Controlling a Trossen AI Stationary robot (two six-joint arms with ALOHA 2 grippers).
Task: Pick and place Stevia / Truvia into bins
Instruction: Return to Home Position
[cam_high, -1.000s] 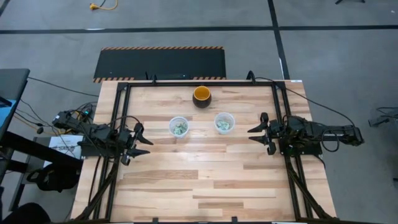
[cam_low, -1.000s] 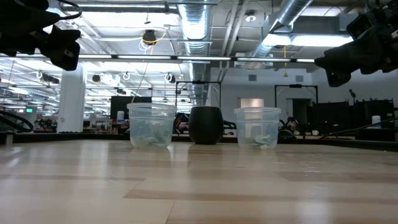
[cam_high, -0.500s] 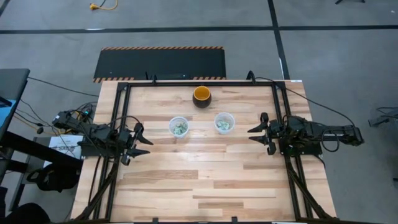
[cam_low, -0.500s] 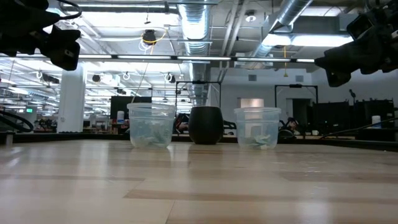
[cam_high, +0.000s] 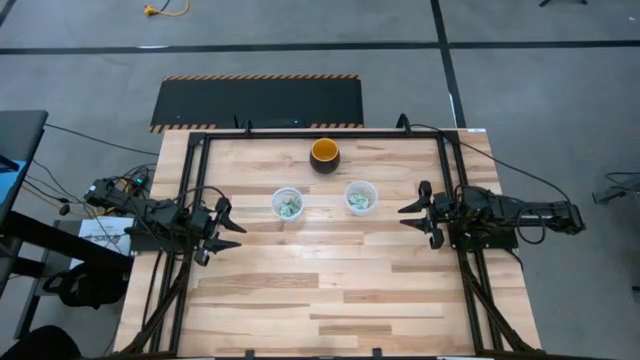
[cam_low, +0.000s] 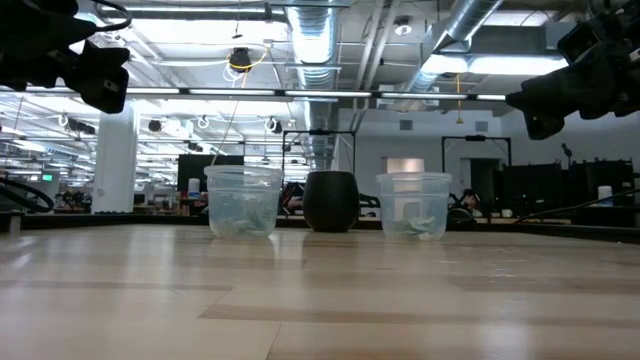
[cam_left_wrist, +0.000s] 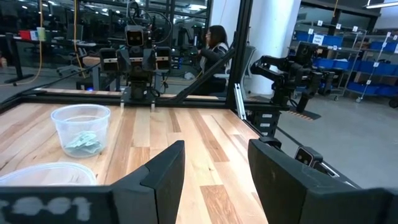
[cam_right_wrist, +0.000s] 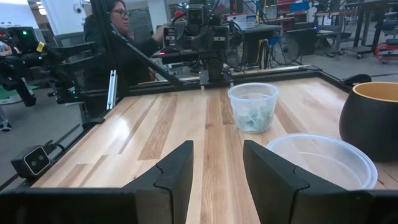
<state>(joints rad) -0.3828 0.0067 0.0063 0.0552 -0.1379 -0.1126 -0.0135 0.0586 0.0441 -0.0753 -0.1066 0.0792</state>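
Wood table (cam_high: 330, 290): no change across the last second. Both arms and both cups sit exactly where they were, so the motion looks finished.

- left gripper (cam_high: 232, 226) parked at 9 o'clock on the table edge, fingers spread, nothing between them. Its wrist view shows clear wood through the gap.
- right gripper (cam_high: 412, 216) parked at 3 o'clock, same story: fingers apart, holding nothing.
- left cup (cam_high: 288, 204) at roughly 11 o'clock from table centre, right cup (cam_high: 361, 197) at roughly 1 o'clock. They stand well apart, both upright.
- sachets (cam_high: 288, 207): green-white pile inside the left cup, and another pile in the right cup, both seen from the high view. Can't get a count per cup from any view.
- bowl (cam_high: 324, 153), orange inside, at 12 o'clock behind the cups. Looks empty from above.
- No loose sachet visible on the bare wood in the high, low or wrist views.

Read: sorting looks done and both arms appear to be at their home pose already. Stillness plus empty open grippers suggests nothing left to pick. Only risk I'd flag is a sachet hidden behind a cup or under an arm, and none of the views shows one.

A person (cam_right_wrist: 118, 43) sits at a station beyond the table, not near the workspace.
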